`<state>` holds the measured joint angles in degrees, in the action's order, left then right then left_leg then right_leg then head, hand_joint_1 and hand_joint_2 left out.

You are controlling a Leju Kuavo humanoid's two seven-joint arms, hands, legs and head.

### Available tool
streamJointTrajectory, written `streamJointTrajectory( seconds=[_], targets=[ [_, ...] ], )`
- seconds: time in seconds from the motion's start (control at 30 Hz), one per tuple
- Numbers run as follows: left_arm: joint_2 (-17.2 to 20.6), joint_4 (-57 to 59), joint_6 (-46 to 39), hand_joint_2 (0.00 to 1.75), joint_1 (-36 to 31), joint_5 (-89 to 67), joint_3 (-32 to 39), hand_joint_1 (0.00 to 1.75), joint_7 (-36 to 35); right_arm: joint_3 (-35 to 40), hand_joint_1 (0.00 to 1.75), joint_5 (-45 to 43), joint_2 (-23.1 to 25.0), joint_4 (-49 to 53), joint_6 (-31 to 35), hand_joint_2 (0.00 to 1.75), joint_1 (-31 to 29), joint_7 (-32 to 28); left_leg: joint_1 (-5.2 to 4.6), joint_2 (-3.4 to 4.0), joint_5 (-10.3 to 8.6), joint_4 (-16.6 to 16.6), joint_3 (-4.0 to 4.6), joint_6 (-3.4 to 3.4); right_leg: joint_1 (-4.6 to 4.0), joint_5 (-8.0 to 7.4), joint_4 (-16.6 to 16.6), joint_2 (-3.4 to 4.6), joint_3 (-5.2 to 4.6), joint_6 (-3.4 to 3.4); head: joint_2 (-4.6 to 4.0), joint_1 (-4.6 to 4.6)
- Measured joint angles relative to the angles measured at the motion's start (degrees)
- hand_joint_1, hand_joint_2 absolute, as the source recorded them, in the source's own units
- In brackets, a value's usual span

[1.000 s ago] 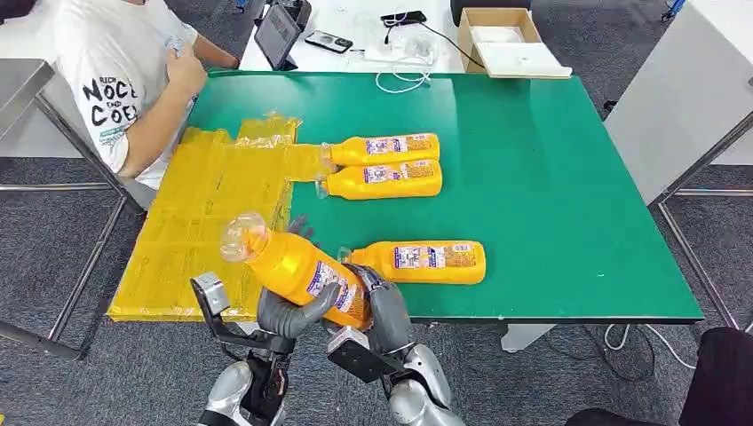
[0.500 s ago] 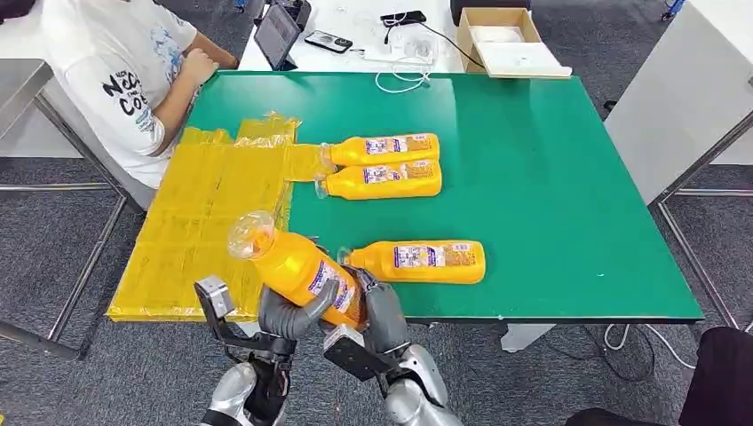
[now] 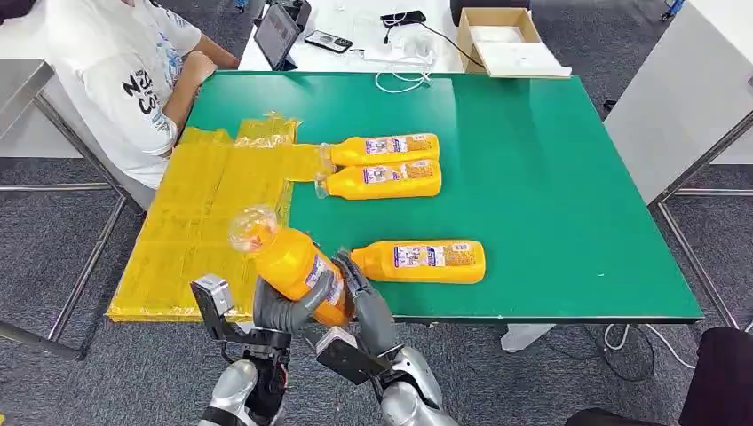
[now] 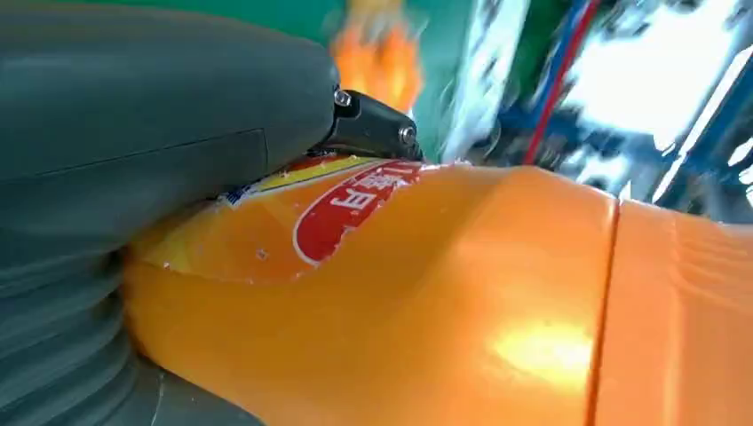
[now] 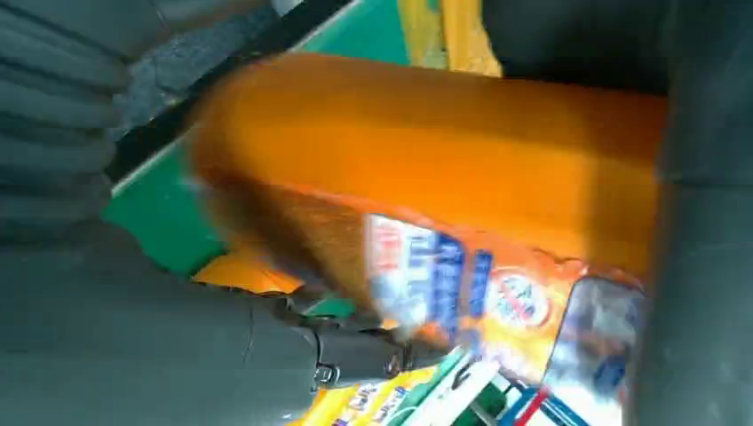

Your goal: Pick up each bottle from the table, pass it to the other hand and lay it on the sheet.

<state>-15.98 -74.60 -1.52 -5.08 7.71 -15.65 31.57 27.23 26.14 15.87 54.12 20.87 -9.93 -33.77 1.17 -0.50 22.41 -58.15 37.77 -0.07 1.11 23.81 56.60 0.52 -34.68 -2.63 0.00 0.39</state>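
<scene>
We see both hands at the 6 o'clock edge of the green bench, closed together around one orange bottle. The held bottle is tilted, its clear cap pointing toward 11 o'clock and its base toward 5 o'clock, raised above the bench's near edge. The left hand wraps the lower body of the bottle from the 7 o'clock side, with its thick grey thumb across the label. The right hand holds the same bottle from the 4 o'clock side, its dark fingers lying against the bottle's base end. In the left wrist view the bottle's orange body and red label sit pressed against the grey thumb; in the right wrist view the blue and white label lies between thumb and fingers.

The yellow sheet covers the bench's 9 o'clock portion. A second bottle lies on its side on the green surface just at 3 o'clock of the right hand. Two more bottles lie side by side and touching near the bench's centre, caps toward 9 o'clock, at the sheet's edge.

A person in a white shirt sits at 10 o'clock. A cardboard box rests beyond the bench at 1 o'clock.
</scene>
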Motion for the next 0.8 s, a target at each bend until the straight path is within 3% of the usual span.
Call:
streamJointTrajectory(
  seconds=[0.2,0.33,0.53,0.67,0.8],
  targets=[
    [0.11,1.29,-12.35,1.75,-5.49,-7.57,4.23,1.75,4.54,0.11,0.00,-2.11,-0.20,6.24,0.11,0.00,0.92,-0.91,0.00,0.00,-0.03,0.00,-0.01,0.01,0.00,-0.02,0.01,0.01,0.02,0.00,0.00,0.00],
    [0.57,4.04,-21.92,1.75,-9.93,-13.27,7.66,1.75,7.62,0.35,0.00,-5.28,-0.11,10.72,3.69,0.00,1.64,-4.02,0.00,0.00,-0.04,0.00,0.00,0.01,0.00,-0.02,0.02,0.00,0.04,0.00,0.00,0.00],
    [1.95,8.45,-28.61,1.75,-14.85,-18.86,11.10,1.75,8.28,0.57,0.00,-8.39,-0.09,15.40,6.35,0.00,2.28,-5.50,0.00,0.00,-0.03,0.00,0.01,0.01,0.00,-0.02,0.02,0.00,0.02,0.00,0.00,0.02],
    [4.35,15.09,-37.25,1.75,-19.82,-35.44,13.04,1.75,6.32,0.48,0.00,-12.49,-0.17,19.40,10.35,0.00,3.01,-6.21,0.00,0.00,-0.04,0.00,0.01,0.01,0.00,-0.02,0.02,0.00,0.02,0.00,0.00,0.00],
    [5.81,22.05,-38.28,1.75,-24.09,-54.66,18.52,1.75,3.24,0.31,0.00,-14.93,-0.55,22.90,11.93,0.00,3.37,-6.27,0.00,0.09,-0.05,0.00,-0.02,0.01,0.00,-0.04,0.04,0.05,0.02,0.01,0.00,0.00]
  ],
)
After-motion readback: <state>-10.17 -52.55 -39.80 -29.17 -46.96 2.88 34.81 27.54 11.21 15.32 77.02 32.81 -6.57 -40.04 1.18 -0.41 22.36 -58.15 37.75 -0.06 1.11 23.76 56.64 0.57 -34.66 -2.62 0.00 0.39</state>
